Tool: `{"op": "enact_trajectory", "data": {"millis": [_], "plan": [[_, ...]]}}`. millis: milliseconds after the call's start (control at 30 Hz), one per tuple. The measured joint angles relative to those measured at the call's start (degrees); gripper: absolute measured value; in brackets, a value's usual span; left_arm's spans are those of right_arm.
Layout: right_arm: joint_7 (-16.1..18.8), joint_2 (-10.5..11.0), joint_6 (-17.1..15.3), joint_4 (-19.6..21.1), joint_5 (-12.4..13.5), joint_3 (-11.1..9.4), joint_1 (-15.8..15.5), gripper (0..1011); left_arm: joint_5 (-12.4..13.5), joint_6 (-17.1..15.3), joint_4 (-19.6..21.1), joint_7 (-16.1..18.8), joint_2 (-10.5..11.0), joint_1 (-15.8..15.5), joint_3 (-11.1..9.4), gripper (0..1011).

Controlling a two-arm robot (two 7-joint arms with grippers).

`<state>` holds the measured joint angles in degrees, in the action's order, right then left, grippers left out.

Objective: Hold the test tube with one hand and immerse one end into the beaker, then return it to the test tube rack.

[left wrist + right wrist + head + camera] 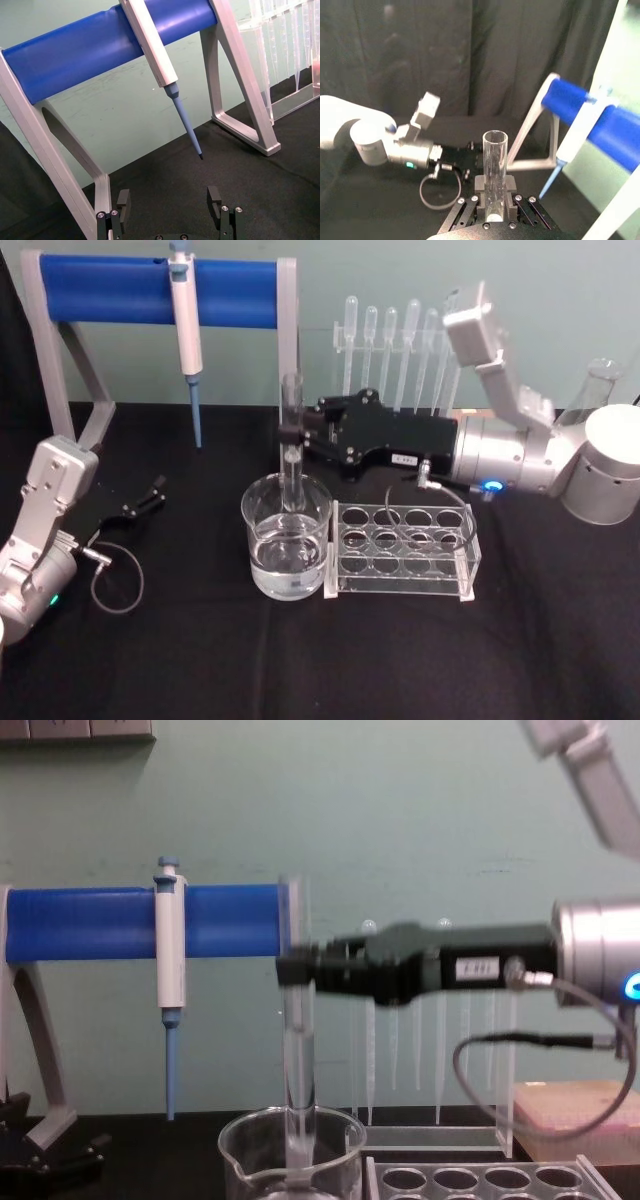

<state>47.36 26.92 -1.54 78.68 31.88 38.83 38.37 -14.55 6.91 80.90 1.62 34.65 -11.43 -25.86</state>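
Test tube [292, 455]: clear glass, thin-walled, round-bottomed, open rim uppermost. You should treat it as light, rigid, brittle and slick; too hard a squeeze risks cracking it, too light a one lets it slide. Location: standing inside the beaker [287, 536], lower end down within the glass wall, upper part rising well above the rim. In the chest view the tube [298, 1050] runs straight down from the fingers into the beaker [290, 1155].

Hold: right gripper [298, 434] reaches in horizontally from the right and pinches the tube on its upper part, below the rim. In the right wrist view the fingers [479, 183] are pressed against both sides of the glass [494, 170], and the open mouth stands clear above them. You would do well to keep the hold there, high on the tube, so the wetted end stays free.

Axis: long axis vertical, or very near it; mouth up, round end down. Whether the tip touches the beaker floor cannot be told.

Beaker: wide, clear, partly filled with clear liquid, just beside the tube rack [402, 548], its likely return place.

Left gripper [170, 210]: parked low at the left on the black cloth, fingers spread, holding nothing, facing the blue stand [105, 45] and the pipettor [160, 55].
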Motion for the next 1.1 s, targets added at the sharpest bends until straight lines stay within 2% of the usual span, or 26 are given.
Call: {"op": "enact_trajectory", "data": {"millis": [300, 367, 400, 500, 633, 733, 900, 1100], "plan": [[-3.14, 3.97, -0.44, 8.79, 2.51, -3.16, -2.56, 231, 0.0, 0.0, 0.0, 0.0, 0.0, 0.0, 0.0, 1000], [-4.5, 6.39, -0.96, 12.4, 2.99, -4.32, -4.36, 231, 0.0, 0.0, 0.0, 0.0, 0.0, 0.0, 0.0, 1000], [-4.5, 6.39, -0.96, 12.4, 2.99, -4.32, -4.36, 231, 0.0, 0.0, 0.0, 0.0, 0.0, 0.0, 0.0, 1000], [-6.04, 9.31, -1.36, 16.07, 3.65, -5.65, -7.32, 230, 0.0, 0.0, 0.0, 0.0, 0.0, 0.0, 0.0, 1000], [-7.31, 11.85, -1.35, 18.66, 4.25, -6.8, -10.95, 231, 0.0, 0.0, 0.0, 0.0, 0.0, 0.0, 0.0, 1000], [-8.31, 13.31, -0.57, 19.58, 4.35, -7.65, -13.84, 231, 0.0, 0.0, 0.0, 0.0, 0.0, -0.01, 0.0, 1000], [-10.32, 14.55, 1.33, 19.83, 4.27, -9.59, -18.17, 231, 0.0, 0.0, 0.0, 0.0, 0.0, 0.0, 0.0, 1000], [-11.28, 14.83, 2.68, 19.1, 3.65, -11.04, -20.68, 231, 0.0, 0.0, 0.0, 0.0, 0.0, 0.0, 0.0, 1000]]}}
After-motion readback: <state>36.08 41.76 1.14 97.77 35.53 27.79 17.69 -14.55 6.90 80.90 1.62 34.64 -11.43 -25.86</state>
